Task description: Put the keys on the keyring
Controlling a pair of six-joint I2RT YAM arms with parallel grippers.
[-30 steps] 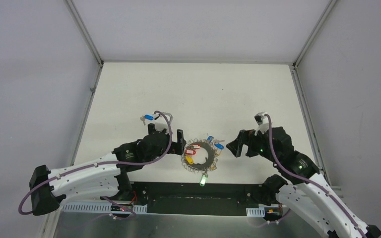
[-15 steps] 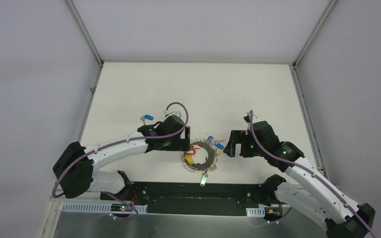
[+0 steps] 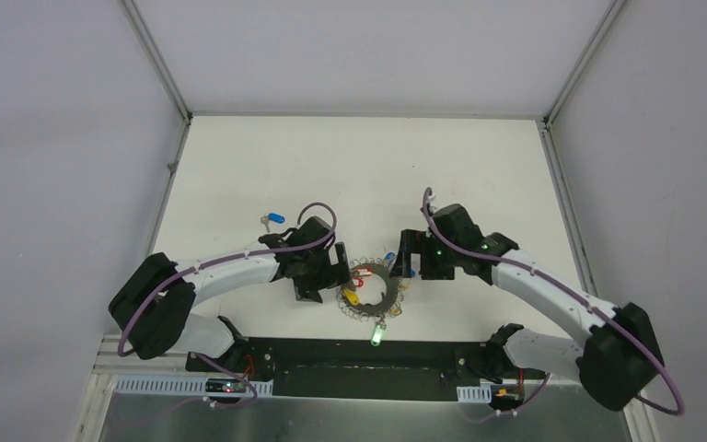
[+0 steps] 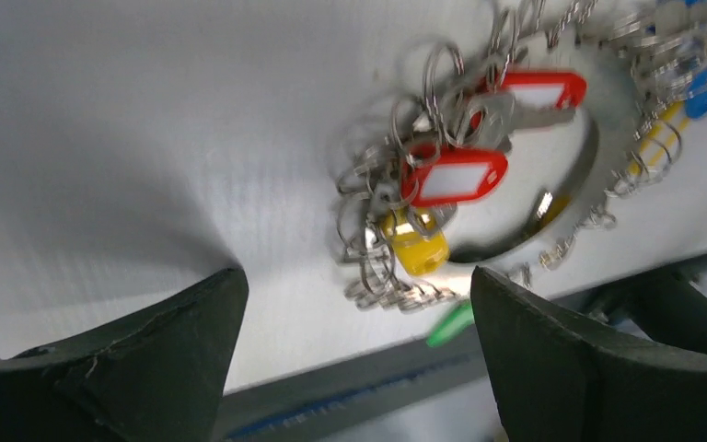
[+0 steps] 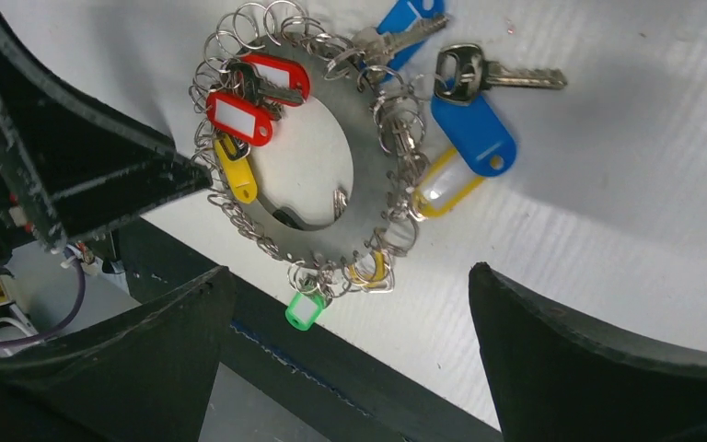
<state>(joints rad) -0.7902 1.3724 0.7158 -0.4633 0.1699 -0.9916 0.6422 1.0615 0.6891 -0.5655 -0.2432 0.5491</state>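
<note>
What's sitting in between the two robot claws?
The keyring lies between the left gripper and the right gripper, both open and holding nothing. The top view shows it best.

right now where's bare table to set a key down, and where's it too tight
Free: the far half of the table, up to the back wall, bar one loose blue-tagged key on its left. Crowded: the middle near edge, where the keyring lies between the open left gripper and open right gripper, black strip on its near side.
</note>
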